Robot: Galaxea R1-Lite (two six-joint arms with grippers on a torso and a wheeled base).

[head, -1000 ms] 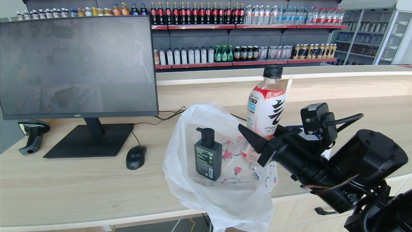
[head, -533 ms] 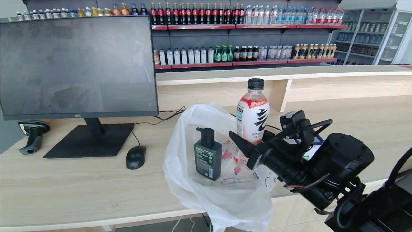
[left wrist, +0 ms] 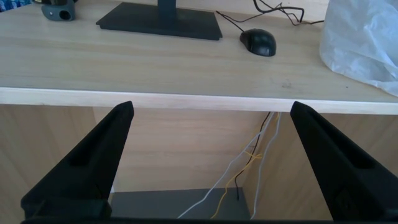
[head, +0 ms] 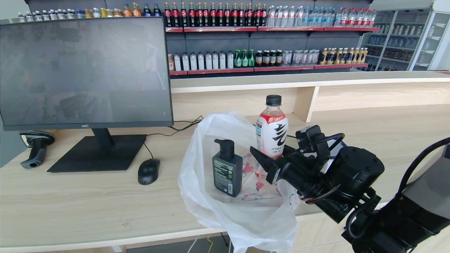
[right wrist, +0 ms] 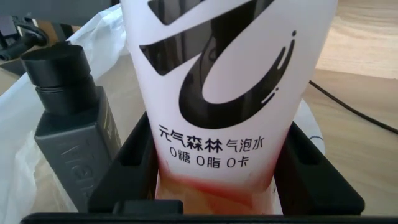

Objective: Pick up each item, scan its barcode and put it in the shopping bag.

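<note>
Two items at the bag: you have a drink bottle (head: 271, 131) and a dark pump bottle (head: 227, 168) side by side.
Drink bottle (right wrist: 230, 93): upright, black cap on top, its lower part down in the bag's open mouth, just to the robot's right of the pump bottle. You cannot tell whether its base rests on anything.
Right gripper (head: 272, 156): your jaws are clamped on the bottle's lower body, one finger on each side, as the right wrist view (right wrist: 221, 186) shows close up.
Pump bottle (right wrist: 68, 124): stands upright inside the bag, apart from the jaws.
Shopping bag (head: 200, 196): translucent white with a small red print, mouth open, sitting near the front of the surface (head: 70, 203), with one fold hanging over the edge.
Left gripper (left wrist: 211, 168): low, below the front edge of the surface, with its jaws spread wide.
Left part of the surface: a monitor (head: 84, 70) on its stand, a black mouse (head: 148, 171) beside it, and a handheld scanner (head: 35, 147) at the far left, well apart from the bag.
</note>
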